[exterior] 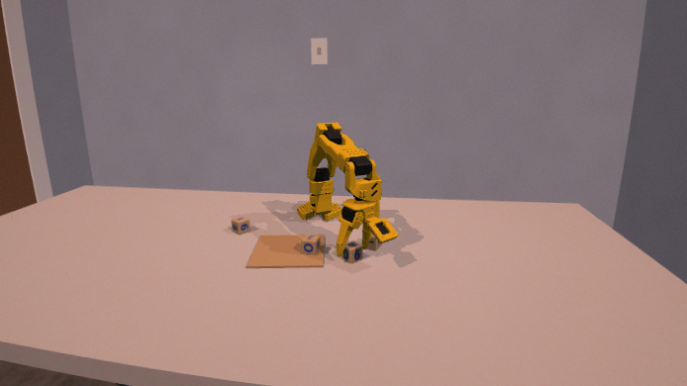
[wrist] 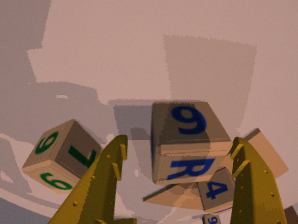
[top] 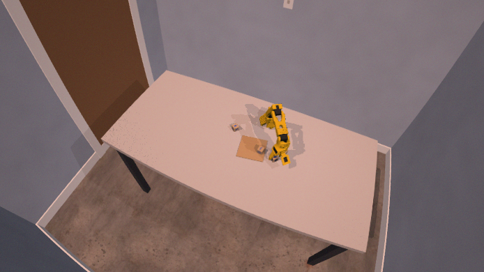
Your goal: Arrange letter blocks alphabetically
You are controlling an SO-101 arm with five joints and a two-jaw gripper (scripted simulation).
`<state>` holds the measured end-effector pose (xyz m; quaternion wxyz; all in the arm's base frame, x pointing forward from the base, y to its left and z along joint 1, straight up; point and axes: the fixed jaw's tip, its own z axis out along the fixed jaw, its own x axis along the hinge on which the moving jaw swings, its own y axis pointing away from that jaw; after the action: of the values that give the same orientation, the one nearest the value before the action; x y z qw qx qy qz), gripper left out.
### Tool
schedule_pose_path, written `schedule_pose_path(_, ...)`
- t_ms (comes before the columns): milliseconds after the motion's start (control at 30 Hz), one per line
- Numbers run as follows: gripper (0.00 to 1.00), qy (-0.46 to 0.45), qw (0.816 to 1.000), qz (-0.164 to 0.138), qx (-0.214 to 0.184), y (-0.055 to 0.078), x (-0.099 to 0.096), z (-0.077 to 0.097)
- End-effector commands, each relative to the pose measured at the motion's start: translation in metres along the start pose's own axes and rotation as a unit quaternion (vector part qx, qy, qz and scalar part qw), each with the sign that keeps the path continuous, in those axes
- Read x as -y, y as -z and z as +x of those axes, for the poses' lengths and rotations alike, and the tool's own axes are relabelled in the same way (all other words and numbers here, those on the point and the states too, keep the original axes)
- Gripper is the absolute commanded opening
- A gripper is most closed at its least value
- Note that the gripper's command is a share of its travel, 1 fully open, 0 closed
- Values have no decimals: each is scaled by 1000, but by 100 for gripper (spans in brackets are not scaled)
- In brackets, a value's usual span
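On the mat (top: 246,147) (exterior: 263,254) (wrist: 267,152): we see the 4 block (top: 261,148) (exterior: 310,244) (wrist: 216,190).
Beside the mat: R block (top: 275,158) (exterior: 352,251) (wrist: 187,145), green block (exterior: 374,243) (wrist: 62,155) beyond it.
Off the mat's opposite side: 9 block (top: 235,126) (exterior: 241,225) (wrist: 212,219).
Gripper (top: 275,158) (exterior: 352,249) (wrist: 180,139): partly open beside the mat, holding nothing.

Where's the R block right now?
In the wrist view the R block sits between the parted fingers; in the exterior view it stands on the table, just right of the mat.
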<state>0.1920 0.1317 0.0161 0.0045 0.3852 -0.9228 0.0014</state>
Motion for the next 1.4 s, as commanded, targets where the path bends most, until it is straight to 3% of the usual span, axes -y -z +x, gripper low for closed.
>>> schedule_pose_path(0, 35, 0, 999, 9, 41, 15, 1, -10)
schedule_pose_path(533, 31, 0, 999, 9, 41, 15, 4, -10)
schedule_pose_path(1367, 16, 0, 999, 10, 41, 15, 13, -10)
